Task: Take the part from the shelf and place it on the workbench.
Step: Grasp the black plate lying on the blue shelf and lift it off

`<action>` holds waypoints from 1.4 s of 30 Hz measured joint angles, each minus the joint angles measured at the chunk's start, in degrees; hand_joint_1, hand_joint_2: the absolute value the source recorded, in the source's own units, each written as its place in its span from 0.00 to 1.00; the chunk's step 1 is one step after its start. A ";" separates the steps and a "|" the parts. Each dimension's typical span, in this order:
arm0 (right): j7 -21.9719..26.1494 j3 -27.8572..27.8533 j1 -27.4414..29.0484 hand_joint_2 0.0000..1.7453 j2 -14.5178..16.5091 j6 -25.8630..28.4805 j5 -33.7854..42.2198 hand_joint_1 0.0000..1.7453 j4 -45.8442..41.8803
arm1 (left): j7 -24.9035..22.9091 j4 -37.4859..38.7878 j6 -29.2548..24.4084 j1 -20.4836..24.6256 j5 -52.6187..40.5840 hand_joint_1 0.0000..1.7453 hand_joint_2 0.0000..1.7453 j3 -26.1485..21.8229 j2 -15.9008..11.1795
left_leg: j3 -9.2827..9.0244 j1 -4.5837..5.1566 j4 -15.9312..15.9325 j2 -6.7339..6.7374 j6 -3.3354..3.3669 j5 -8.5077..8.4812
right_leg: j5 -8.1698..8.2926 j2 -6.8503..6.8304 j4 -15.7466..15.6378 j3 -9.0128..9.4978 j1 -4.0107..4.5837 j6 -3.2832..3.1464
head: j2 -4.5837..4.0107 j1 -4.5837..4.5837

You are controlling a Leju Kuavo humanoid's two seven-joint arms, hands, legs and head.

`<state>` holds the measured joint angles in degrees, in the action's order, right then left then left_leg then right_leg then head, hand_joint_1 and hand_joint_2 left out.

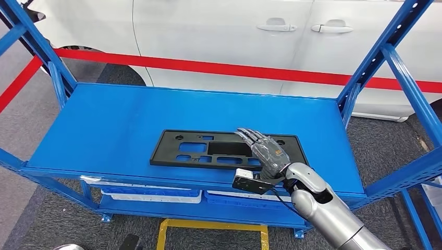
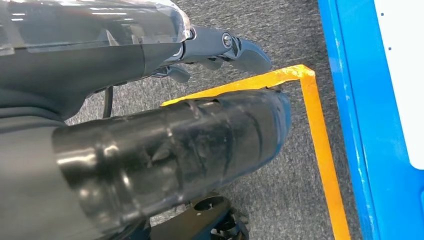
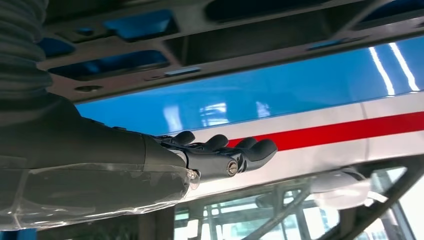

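Here, right hand [image 1: 268,152] flat above the black part [image 1: 198,148] on the blue shelf [image 1: 104,125], fingers [image 1: 250,136] apart, empty.

A flat black part [image 1: 225,149] with several cutouts lies on the blue shelf [image 1: 120,125], near its front edge. The right hand [image 1: 267,151] reaches over the part's right portion, fingers stretched forward and spread just above or on it. Behind the shelf stand a white car [image 1: 219,36] and red tape [image 1: 208,66].

No text, label, brand or number seems readable anywhere, as far as these views allow.
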<state>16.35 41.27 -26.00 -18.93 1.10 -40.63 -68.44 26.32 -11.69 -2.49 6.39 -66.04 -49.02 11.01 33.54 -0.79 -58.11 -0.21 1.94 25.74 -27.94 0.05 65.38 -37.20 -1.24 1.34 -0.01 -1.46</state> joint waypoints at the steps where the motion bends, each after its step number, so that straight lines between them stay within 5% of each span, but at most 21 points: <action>1: -0.15 -0.31 0.00 1.00 -0.05 0.10 -0.37 0.00 0.49 | 0.01 0.00 -0.03 0.04 0.04 0.00 0.00 0.00 0.01 | 0.09 0.09 -0.28 -0.02 -0.27 0.18 | 1.07 -0.01 -3.06 1.40 0.06 -0.17 | 0.01 0.01; 7: -1.00 -2.27 0.78 1.00 -0.87 1.01 -1.16 0.00 3.40 | 0.18 0.00 -0.09 0.00 0.43 0.00 0.00 -0.01 -0.02 | 1.00 0.14 -2.17 -0.04 -1.91 1.76 | 1.70 0.03 -6.04 2.50 0.24 -2.07 | 0.00 0.04; 10: -1.01 -3.38 1.24 1.00 -1.21 1.09 -1.24 0.00 4.65 | 0.28 0.00 -0.09 -0.03 0.47 0.00 0.00 -0.01 -0.03 | 5.41 0.04 -12.11 0.01 -2.38 6.82 | 1.72 -0.06 -6.17 2.63 0.32 -2.72 | 0.01 0.05; 12: -1.01 -4.03 1.69 1.00 -1.29 1.13 -1.46 0.00 5.45 | 0.28 0.00 -0.08 -0.14 0.48 0.00 0.00 -0.01 -0.04 | 7.45 0.04 -16.43 0.01 -2.36 7.68 | 1.66 -0.03 -6.15 2.70 0.54 -2.84 | 0.00 0.04; 13: -1.01 -4.43 1.82 1.00 -1.31 1.16 -1.70 0.00 5.77 | 0.28 0.00 -0.08 -0.16 0.48 0.00 0.00 -0.01 -0.04 | 6.94 0.08 -15.38 0.01 -2.17 6.50 | 1.64 0.04 -6.15 2.79 0.63 -2.86 | 0.00 0.04; 15: -1.02 -5.36 1.95 1.00 -1.31 1.23 -2.32 0.00 6.32 | 0.30 0.00 -0.09 -0.10 0.49 0.00 0.00 -0.01 -0.14 | 3.47 0.24 -8.16 0.01 -1.43 2.69 | 1.57 0.18 -6.14 3.07 0.75 -2.83 | 0.01 0.03; 17: -1.03 -6.23 2.02 1.00 -1.32 1.37 -2.79 0.00 6.80 | 0.32 0.00 -0.09 0.03 0.48 0.00 0.00 -0.01 -0.28 | 0.47 0.52 -1.95 -0.01 -0.76 0.74 | 1.53 0.25 -6.07 3.08 0.94 -2.51 | 0.01 0.03; 22: -1.15 -7.82 2.26 1.00 -1.51 2.07 -3.53 0.00 7.76 | 0.37 0.00 -0.13 0.06 0.49 0.00 0.00 -0.03 -0.30 | -0.62 0.33 0.55 0.05 0.26 -0.04 | 0.79 0.28 -5.33 2.72 1.01 -1.02 | 0.01 0.00; 25: -1.33 -8.44 2.55 1.00 -1.69 2.70 -4.30 0.00 8.37 | 0.39 0.00 -0.21 0.09 0.55 0.00 0.00 -0.03 -0.27 | -0.67 0.18 1.06 0.12 0.81 -0.47 | -4.23 0.22 3.51 -1.32 0.72 -0.33 | 0.01 -0.07; 27: -1.39 -8.74 2.85 1.00 -1.66 3.36 -4.66 0.00 8.80 | 0.39 0.00 -0.22 -0.02 0.59 0.00 0.00 -0.04 -0.27 | -0.55 0.23 0.93 0.12 0.79 -0.45 | -5.64 0.20 8.57 -3.73 0.51 0.00 | 0.00 -0.06; 29: -1.43 -8.97 2.98 1.00 -1.59 4.05 -5.10 0.00 9.09 | 0.39 0.00 -0.22 -0.03 0.62 0.00 0.00 -0.07 -0.27 | -0.57 0.21 0.72 0.08 0.67 -0.34 | -2.92 0.12 5.47 -2.13 0.35 0.07 | -0.01 -0.06; 31: -1.40 -9.21 2.97 1.00 -1.49 4.73 -5.41 0.03 9.27 | 0.39 0.00 -0.23 0.02 0.64 0.00 0.00 -0.07 -0.25 | -0.57 0.27 0.32 0.00 0.30 -0.07 | 0.43 0.01 -2.42 1.85 0.40 -0.19 | -0.01 -0.07; 33: -1.16 -9.49 3.01 1.00 -1.34 5.51 -5.71 0.20 9.45 | 0.38 0.00 -0.24 0.03 0.69 0.00 0.00 -0.09 -0.24 | -0.47 0.41 0.05 -0.09 -0.26 0.10 | 1.40 0.03 -6.42 3.75 0.68 -0.71 | 0.01 -0.05; 36: -0.64 -9.85 3.45 1.00 -1.03 7.03 -6.48 0.79 9.67 | 0.33 0.00 -0.24 0.03 0.81 0.00 0.00 -0.12 -0.24 | -0.48 0.40 -0.04 -0.11 -1.22 0.23 | 1.56 0.08 -6.84 3.85 0.68 -1.70 | 0.01 -0.03; 37: -0.47 -9.97 3.68 1.00 -0.90 7.65 -6.86 0.91 9.72 | 0.32 0.00 -0.24 0.05 0.84 0.00 0.00 -0.12 -0.24 | -0.14 0.37 -0.86 -0.09 -1.52 0.94 | 1.72 0.01 -7.06 3.96 0.54 -2.12 | 0.01 -0.02; 41: 0.01 -10.40 4.71 1.00 -0.31 10.00 -8.05 0.99 10.02 | 0.27 0.00 -0.25 -0.03 0.96 0.00 0.00 -0.12 -0.24 | 5.25 0.12 -12.96 -0.04 -2.34 7.48 | 1.97 -0.19 -7.31 3.92 0.45 -2.91 | 0.01 0.03; 42: 0.04 -10.48 4.96 1.00 -0.19 10.50 -8.28 0.99 10.08 | 0.26 0.00 -0.25 -0.10 1.02 0.00 0.00 -0.11 -0.24 | 6.27 0.09 -15.27 -0.03 -2.42 8.04 | 1.94 -0.20 -7.25 3.90 0.49 -2.92 | 0.00 0.03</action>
<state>16.40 30.79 -21.04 -19.12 11.60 -48.91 -58.36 26.57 -11.69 -2.73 6.29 -65.02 -49.13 10.77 39.81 -0.69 -73.37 -0.25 -0.49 33.78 -26.00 -0.15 58.14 -33.31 -0.76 -1.59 -0.01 -1.44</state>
